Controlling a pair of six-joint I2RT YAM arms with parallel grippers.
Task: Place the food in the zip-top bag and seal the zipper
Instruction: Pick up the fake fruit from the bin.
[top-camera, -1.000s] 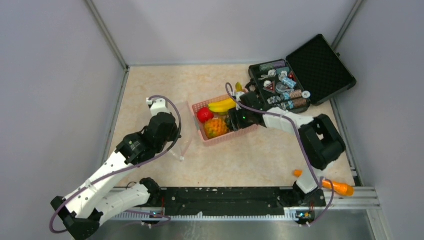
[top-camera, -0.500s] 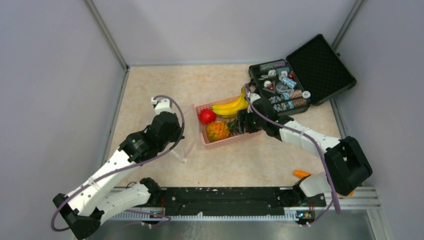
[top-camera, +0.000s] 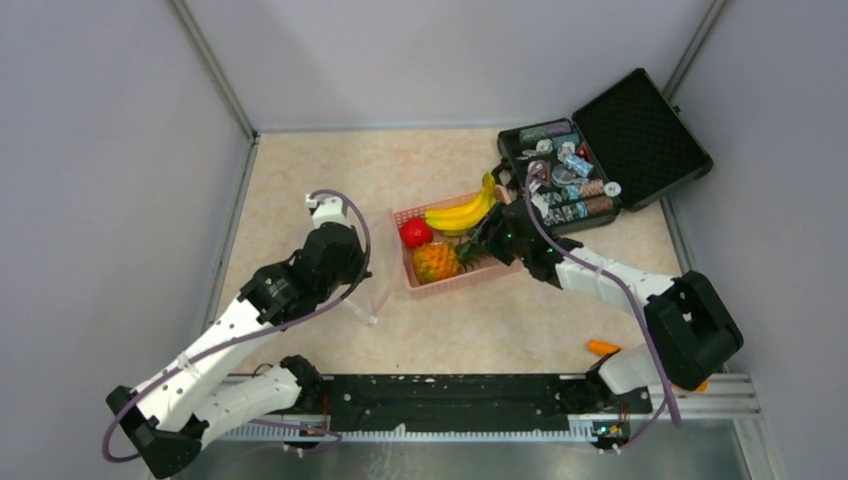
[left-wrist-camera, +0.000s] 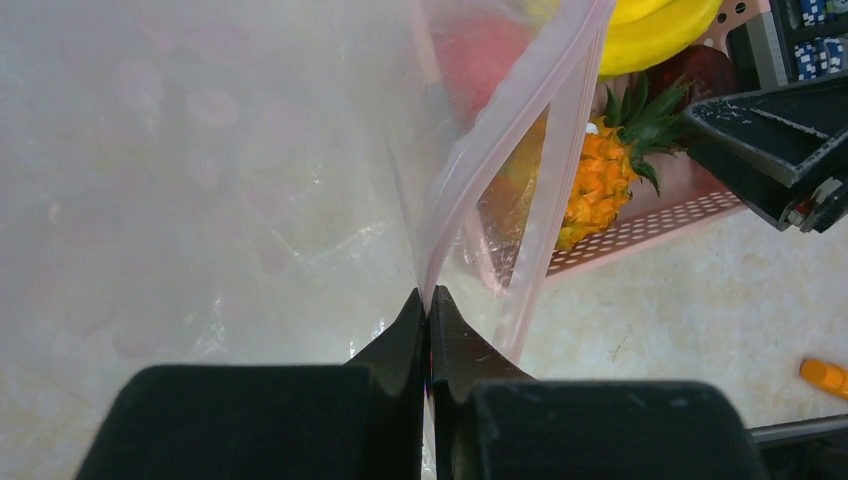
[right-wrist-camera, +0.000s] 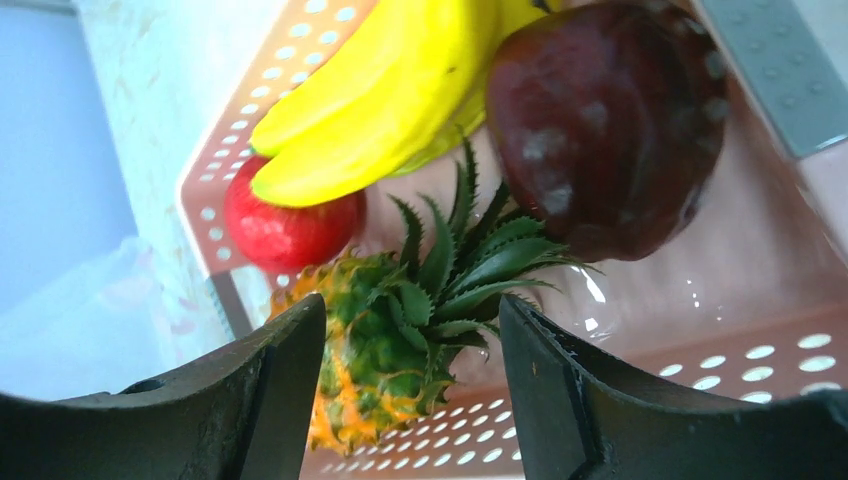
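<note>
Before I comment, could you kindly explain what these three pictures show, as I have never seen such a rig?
These are two robot arms bolted to a table. One picture looks down from above; the other two come from a camera on each wrist. The left gripper is shut on the pink zipper edge of a clear zip-top bag. The right gripper is open at the pineapple's leaves, holding nothing. The pineapple lies in a pink basket with a banana bunch, a red fruit and a maroon fruit. A black case of trinkets stands open behind it, and an orange stick lies near the right arm's base.
</note>
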